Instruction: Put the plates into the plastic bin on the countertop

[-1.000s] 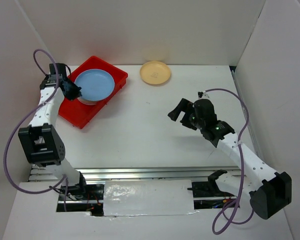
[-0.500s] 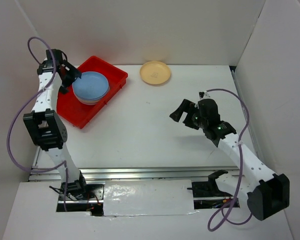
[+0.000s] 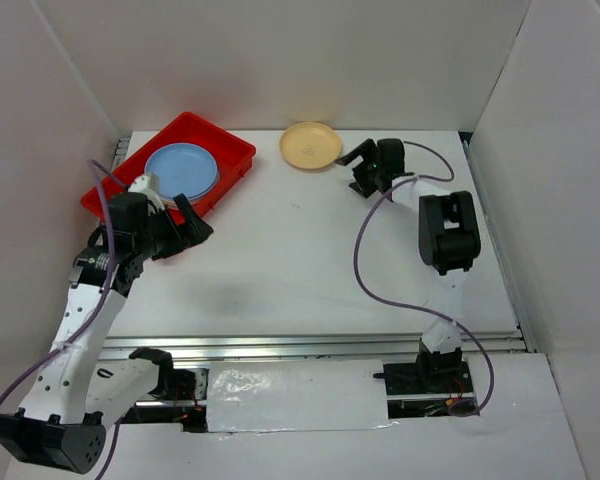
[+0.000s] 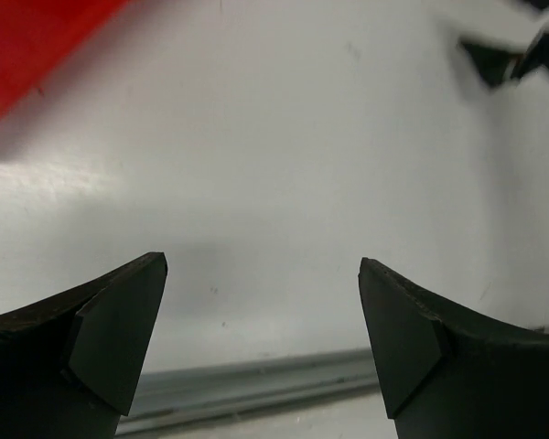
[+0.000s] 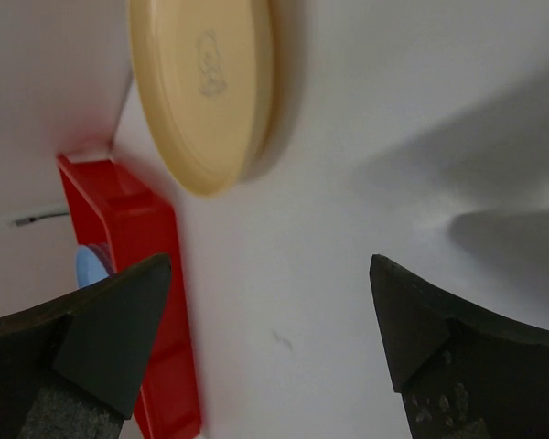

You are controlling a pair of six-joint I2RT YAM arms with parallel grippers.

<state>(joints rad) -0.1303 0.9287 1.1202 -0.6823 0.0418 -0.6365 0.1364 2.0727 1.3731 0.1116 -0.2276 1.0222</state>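
Note:
The red plastic bin (image 3: 232, 142) lies at the countertop's far left, and a blue plate (image 3: 181, 170) lies flat inside it. A cream-yellow plate (image 3: 311, 145) rests on the countertop (image 3: 300, 250) near the far wall. My left gripper (image 3: 188, 232) is open and empty, just in front of the bin's near edge. In the left wrist view the left gripper (image 4: 263, 311) spans bare white surface, with the bin's corner (image 4: 27, 46) at upper left. My right gripper (image 3: 353, 171) is open and empty just right of the cream-yellow plate (image 5: 206, 82). The right gripper (image 5: 270, 320) points toward the bin (image 5: 156, 274).
White walls close in the countertop at the back and on both sides. A metal rail (image 3: 320, 345) runs along the near edge. The right arm's purple cable (image 3: 365, 250) loops over the table's middle right.
The left gripper opened, left the blue plate in the bin and drew back toward the near side. The right arm swung out to the far edge beside the cream-yellow plate.

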